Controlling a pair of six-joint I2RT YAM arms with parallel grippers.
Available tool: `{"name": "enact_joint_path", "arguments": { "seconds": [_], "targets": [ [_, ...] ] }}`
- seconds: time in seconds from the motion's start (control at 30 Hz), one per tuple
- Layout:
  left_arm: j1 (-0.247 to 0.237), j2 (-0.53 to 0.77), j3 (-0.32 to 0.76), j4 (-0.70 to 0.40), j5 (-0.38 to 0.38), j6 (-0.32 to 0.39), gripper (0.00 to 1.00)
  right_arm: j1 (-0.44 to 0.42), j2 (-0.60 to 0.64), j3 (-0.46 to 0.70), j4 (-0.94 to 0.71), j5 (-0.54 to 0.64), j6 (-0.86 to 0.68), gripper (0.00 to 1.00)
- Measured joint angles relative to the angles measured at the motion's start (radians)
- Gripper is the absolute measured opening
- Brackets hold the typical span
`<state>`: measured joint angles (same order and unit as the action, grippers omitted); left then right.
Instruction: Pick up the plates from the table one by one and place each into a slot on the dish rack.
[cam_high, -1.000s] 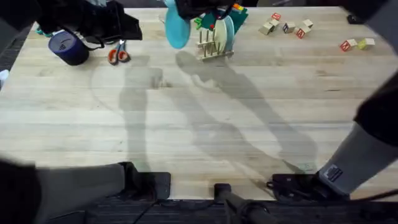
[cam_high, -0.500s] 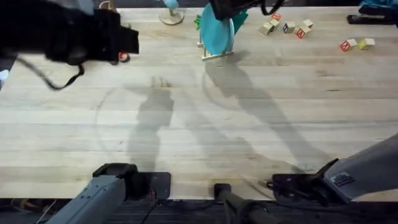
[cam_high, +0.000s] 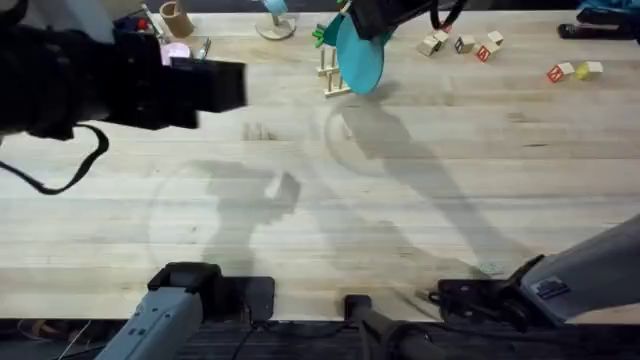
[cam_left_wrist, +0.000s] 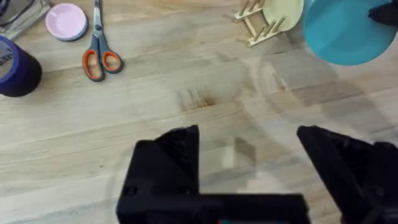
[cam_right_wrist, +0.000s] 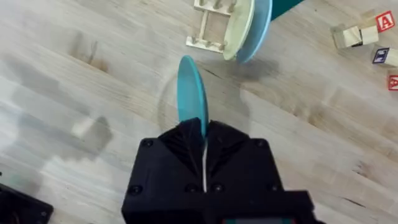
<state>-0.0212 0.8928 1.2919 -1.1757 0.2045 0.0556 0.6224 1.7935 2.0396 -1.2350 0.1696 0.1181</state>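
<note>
Teal plate (cam_right_wrist: 191, 93) stands on edge, pinched in your right gripper (cam_right_wrist: 204, 134); the rack (cam_right_wrist: 211, 25) lies just ahead of the jaws, already holding plates (cam_right_wrist: 245, 28). Keep yours upright, align it with a free slot, then lower. Your left gripper (cam_left_wrist: 247, 146) hangs open, empty.

Your left arm rises close under the camera at the far left, its black two-finger gripper (cam_left_wrist: 249, 155) spread wide with nothing between the fingers. Your right arm reaches far across to centre, its black gripper (cam_right_wrist: 204, 134) clamped on the blue-teal round plate (cam_right_wrist: 191, 93) held edge-on.
</note>
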Motion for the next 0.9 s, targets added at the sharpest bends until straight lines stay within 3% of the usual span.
{"name": "enact_joint_path", "arguments": {
  "seconds": [0.1,0.57,0.9],
  "targets": [
    [0.0,0.003,0.0,0.0,-0.001,0.001,0.993,0.0,0.0,0.002,-0.001,0.018,0.0,0.029],
    [0.0,0.003,0.0,0.0,-0.001,0.001,0.995,-0.006,0.0,0.123,0.056,0.191,-0.007,0.03],
    [0.0,0.003,0.0,0.0,-0.001,0.001,0.995,-0.006,0.0,0.135,0.178,0.235,-0.014,0.03]
  ]
}}
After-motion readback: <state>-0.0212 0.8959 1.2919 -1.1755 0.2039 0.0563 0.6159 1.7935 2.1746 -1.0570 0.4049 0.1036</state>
